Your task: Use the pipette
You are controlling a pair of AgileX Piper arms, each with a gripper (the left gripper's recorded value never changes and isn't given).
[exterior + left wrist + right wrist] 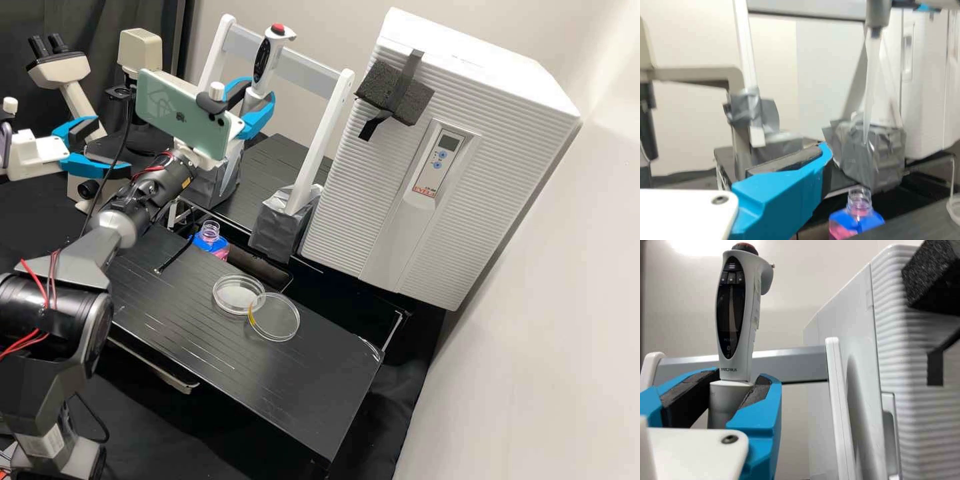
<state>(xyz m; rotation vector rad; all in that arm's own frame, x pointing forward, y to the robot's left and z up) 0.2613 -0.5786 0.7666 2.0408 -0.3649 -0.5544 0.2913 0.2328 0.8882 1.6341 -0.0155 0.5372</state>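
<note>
Right arm (127, 207): dark grey cylindrical links, pale grey elbow housing, red and black cables (33, 279). Right gripper (726, 387): white body, one dark screw (730, 439), bright blue fingers (760, 415) with black pads (687, 400).

Laboratory: microscope (59, 70), petri dishes (238, 293), pipette (267, 57), bottle of pink liquid (213, 241), black bench (300, 387).

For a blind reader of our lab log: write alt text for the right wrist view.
A white pipette stands upright, clamped at its lower barrel between the blue fingers of the right gripper. Behind it runs a white frame bar; beside that stands a ribbed white machine with black foam on it.
</note>
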